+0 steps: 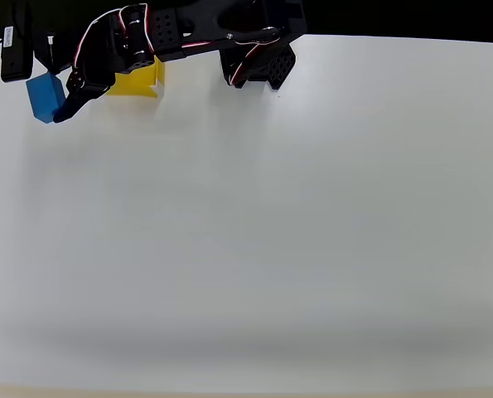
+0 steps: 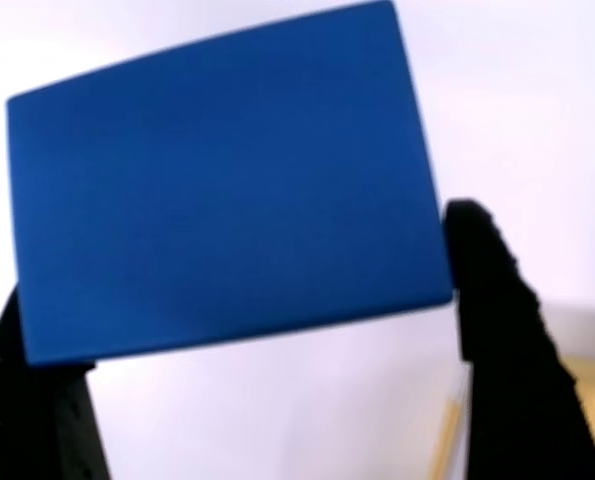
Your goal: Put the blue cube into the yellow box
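Blue fills most of my wrist view: the blue cube (image 2: pixel 227 185) sits between my two black fingers (image 2: pixel 502 330), one at each lower side of it, and it looks pinched in my gripper (image 2: pixel 267 330), both fingers touching its sides. From overhead, my gripper (image 1: pixel 60 106) meets the cube (image 1: pixel 44 96) at the far left corner of the table (image 1: pixel 271 249), close to the back edge. The cube is lifted clear of the table.

So I judge the step in hand to be the carry, with the grasp already made. The yellow box (image 1: pixel 138 81) stands just beside the cube, to its right in the overhead view, also at the back edge and partly under my arm (image 1: pixel 188 37). The next move calls for a short swing to the right and a release with the cube centred over the opening; the box is only about twice as wide as the cube, so aim matters.

White and bare, the table stretches forward from there. Beyond its back edge the room is dark.
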Robot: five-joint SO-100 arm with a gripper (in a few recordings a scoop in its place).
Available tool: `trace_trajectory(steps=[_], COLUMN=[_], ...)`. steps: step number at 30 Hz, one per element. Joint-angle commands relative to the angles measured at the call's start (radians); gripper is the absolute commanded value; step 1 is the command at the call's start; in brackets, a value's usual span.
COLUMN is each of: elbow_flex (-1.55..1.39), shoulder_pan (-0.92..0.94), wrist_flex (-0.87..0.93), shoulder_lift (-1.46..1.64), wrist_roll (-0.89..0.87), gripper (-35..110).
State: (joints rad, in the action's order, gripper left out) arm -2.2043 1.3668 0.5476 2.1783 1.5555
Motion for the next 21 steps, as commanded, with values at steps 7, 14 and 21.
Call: trace_trajectory(steps=[7,14,21], elbow_flex=[-0.183,-0.192,-0.207], shoulder_pan=[0.195,0.278,0.327], wrist_flex=[0.123,0.311,0.353], shoulder_lift=[0.353,0.445,0.442], wrist_roll=[0.035,0.014,-0.035], gripper=[28,28,28])
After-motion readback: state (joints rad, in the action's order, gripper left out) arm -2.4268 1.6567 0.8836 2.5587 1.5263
